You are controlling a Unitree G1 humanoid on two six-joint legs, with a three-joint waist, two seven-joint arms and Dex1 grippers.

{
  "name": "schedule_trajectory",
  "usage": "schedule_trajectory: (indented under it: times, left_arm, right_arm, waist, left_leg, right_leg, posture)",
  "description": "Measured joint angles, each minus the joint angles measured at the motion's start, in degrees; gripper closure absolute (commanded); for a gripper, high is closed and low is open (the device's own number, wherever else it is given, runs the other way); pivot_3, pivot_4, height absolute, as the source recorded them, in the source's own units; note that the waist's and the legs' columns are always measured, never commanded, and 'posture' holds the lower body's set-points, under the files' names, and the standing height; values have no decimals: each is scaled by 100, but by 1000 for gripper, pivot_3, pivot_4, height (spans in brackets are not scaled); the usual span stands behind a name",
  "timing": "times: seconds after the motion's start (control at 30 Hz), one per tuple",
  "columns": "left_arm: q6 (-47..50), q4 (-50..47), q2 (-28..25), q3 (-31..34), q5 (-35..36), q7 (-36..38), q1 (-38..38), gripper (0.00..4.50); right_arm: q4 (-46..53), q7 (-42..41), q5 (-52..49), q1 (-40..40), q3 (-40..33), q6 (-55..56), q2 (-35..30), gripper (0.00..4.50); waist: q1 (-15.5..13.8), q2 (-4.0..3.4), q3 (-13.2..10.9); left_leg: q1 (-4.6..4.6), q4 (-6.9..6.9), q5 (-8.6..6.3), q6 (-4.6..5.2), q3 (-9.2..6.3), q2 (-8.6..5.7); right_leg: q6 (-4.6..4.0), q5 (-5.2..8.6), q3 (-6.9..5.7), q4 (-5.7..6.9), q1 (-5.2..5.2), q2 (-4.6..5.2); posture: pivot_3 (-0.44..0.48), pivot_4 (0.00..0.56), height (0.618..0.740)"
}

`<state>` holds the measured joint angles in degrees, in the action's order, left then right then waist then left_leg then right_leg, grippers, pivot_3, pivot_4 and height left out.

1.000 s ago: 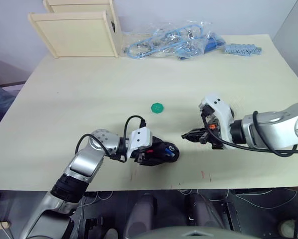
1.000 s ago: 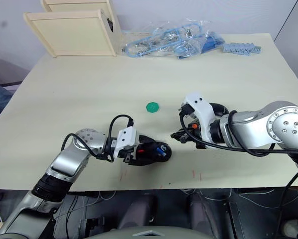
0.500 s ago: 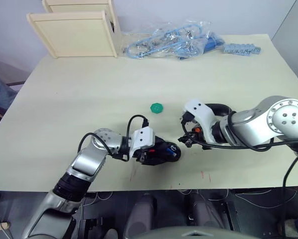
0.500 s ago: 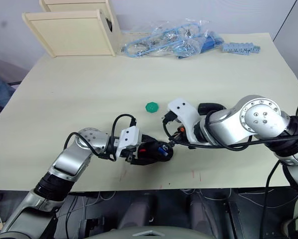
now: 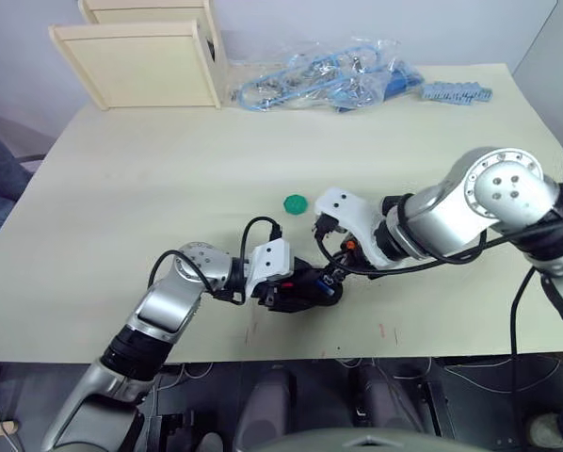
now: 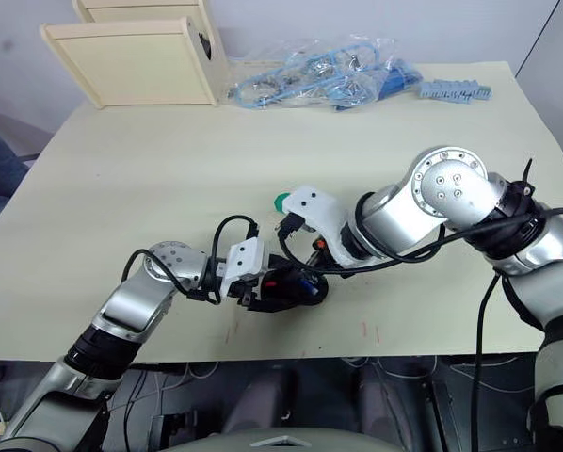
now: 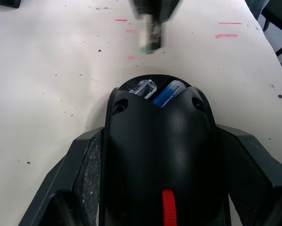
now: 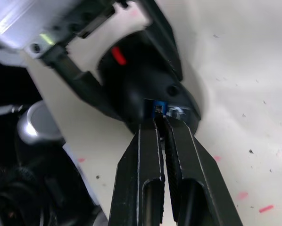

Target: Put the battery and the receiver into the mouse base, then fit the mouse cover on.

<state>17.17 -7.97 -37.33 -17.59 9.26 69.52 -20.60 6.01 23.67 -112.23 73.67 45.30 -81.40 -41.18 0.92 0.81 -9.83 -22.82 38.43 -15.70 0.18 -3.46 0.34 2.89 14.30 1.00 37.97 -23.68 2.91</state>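
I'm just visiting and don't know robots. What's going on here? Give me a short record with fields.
Held object: black oval mouse base with red parts
Holder: left gripper, fingers on either side of the base
Inside base: small blue cylinder battery, seated in the open compartment
Other arm: right gripper, shut, tips at the compartment
Nearby: green round cap on the cream table

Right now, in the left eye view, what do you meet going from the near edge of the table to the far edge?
Mouse base held in the left gripper → green cap → bag of blue cables.
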Motion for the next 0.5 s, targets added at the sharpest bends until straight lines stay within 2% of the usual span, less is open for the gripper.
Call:
schedule_trajectory:
  times: [0.2, 0.5]
  left_arm:
    - [69, -34, 1, 0, 0, -10, 0, 1527]
    - [117, -75, 2, 0, 5, -56, 15, 1527]
  right_arm:
    - [-373, -109, 0, 151, 326, -149, 179, 4500]
    - [-732, 144, 2, 153, 378, -152, 373, 4500]
  waist:
    - [1, 0, 0]
    - [2, 0, 0]
  left_leg:
    - [0, 1, 0, 0, 1, 0]
    - [-1, 1, 0, 0, 0, -1]
  right_leg:
    - [0, 0, 0, 1, 0, 1]
    - [0, 0, 0, 2, 0, 1]
  posture:
    - [0, 150, 740]
    - [0, 150, 740]
